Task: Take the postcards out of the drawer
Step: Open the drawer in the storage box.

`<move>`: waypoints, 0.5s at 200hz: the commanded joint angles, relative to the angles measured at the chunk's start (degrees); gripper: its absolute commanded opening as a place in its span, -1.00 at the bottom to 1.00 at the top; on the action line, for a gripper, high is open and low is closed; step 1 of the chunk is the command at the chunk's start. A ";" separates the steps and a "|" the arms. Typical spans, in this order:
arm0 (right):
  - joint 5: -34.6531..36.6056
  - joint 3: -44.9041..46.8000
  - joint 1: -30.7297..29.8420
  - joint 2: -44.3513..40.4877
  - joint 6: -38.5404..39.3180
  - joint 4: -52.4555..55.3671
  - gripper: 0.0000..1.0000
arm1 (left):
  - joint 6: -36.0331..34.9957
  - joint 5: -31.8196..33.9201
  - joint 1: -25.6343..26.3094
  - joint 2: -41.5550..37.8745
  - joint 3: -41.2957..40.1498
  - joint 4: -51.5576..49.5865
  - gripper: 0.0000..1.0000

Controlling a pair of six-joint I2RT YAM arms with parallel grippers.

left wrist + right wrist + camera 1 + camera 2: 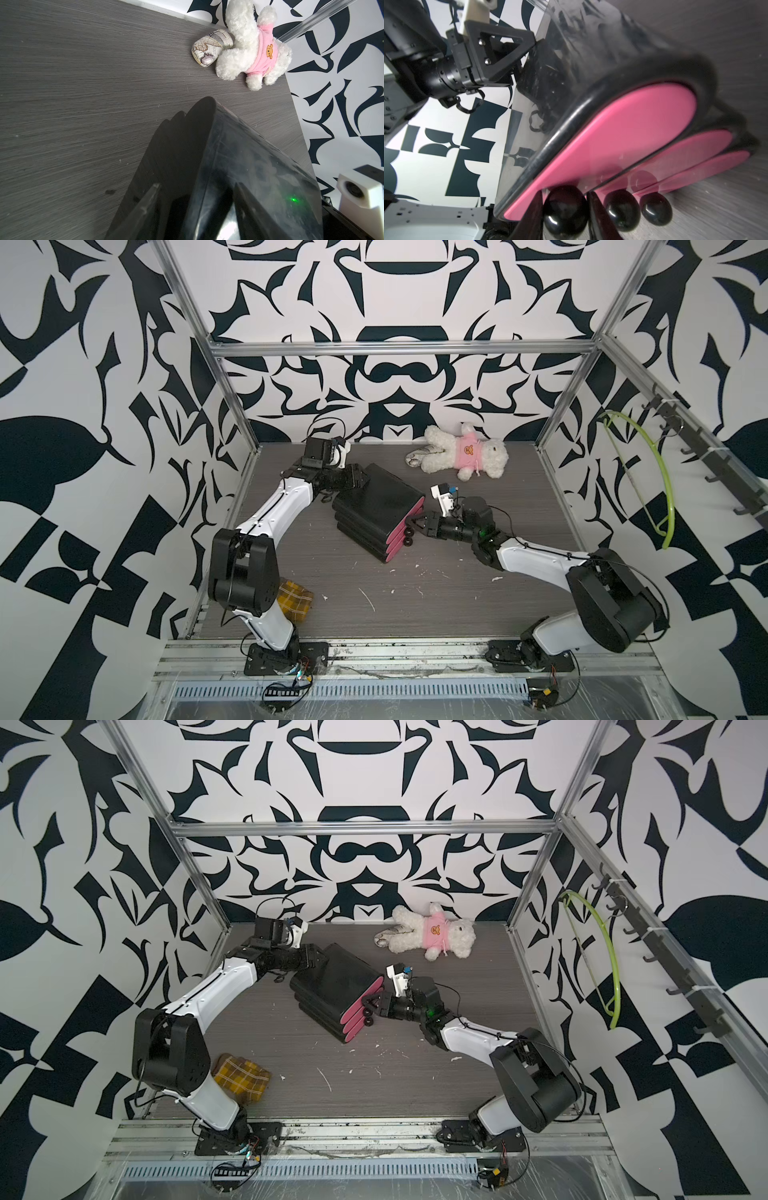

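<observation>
All three pink drawers (633, 133) of the black drawer unit (382, 497) on the worktop (374, 585) are shut, so the postcards are nowhere in sight (presumably inside one, though which cannot be told). The step in hand is opening. The right tool (413, 526) has a finger on either side of the top knob (564, 209), right against it, but the blur hides whether they have bitten. The left tool (360, 482) clamps the unit's rear upper edge, bracing it. Next, I judge, the right needs a firm pinch and a straight pull along the drawer's run, while the left stops the unit sliding.
</observation>
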State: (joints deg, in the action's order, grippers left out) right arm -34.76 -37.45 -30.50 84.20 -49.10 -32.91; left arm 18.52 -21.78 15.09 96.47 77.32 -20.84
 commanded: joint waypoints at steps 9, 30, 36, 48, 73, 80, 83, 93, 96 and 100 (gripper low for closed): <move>0.22 -1.85 -0.31 -0.82 1.17 -0.92 -0.51 | -1.82 4.81 0.20 3.55 -1.65 -8.68 0.18; 0.51 -1.50 -0.27 -2.20 2.24 1.59 -0.51 | -1.87 5.06 0.20 3.73 -1.49 -8.78 0.18; 0.72 -1.41 -0.27 -2.73 2.76 2.66 -0.52 | -1.91 5.15 0.20 3.81 -1.39 -8.84 0.18; 1.25 -1.24 -0.27 -3.89 3.84 5.11 -0.52 | -1.91 5.26 0.20 4.05 -1.14 -9.00 0.18; 1.54 -1.13 -0.22 -6.27 6.10 10.80 -0.52 | -1.91 5.34 0.20 4.55 -0.94 -9.17 0.18; 1.54 -1.27 -0.24 -6.66 6.85 12.85 -0.52 | -1.91 5.39 0.20 4.78 -0.85 -9.28 0.18; 1.61 -1.30 -0.19 -6.88 7.31 13.78 -0.52 | -1.91 5.49 0.20 4.78 -0.77 -9.37 0.18; 1.84 -1.20 -0.25 -7.77 8.35 16.47 -0.52 | -1.91 5.43 0.20 4.95 -0.67 -9.52 0.18; 1.93 -1.02 -0.25 -8.07 8.67 17.12 -0.52 | -1.91 5.48 0.20 4.91 -0.60 -9.51 0.18; 2.05 -0.84 -0.12 -8.48 8.96 17.99 -0.52 | -1.91 5.44 0.20 4.96 -0.52 -9.60 0.18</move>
State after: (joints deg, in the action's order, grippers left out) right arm -33.12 -37.47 -30.46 78.46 -44.18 -22.37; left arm 18.35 -21.52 15.14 97.47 78.43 -20.86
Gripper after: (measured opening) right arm 0.320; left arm 0.591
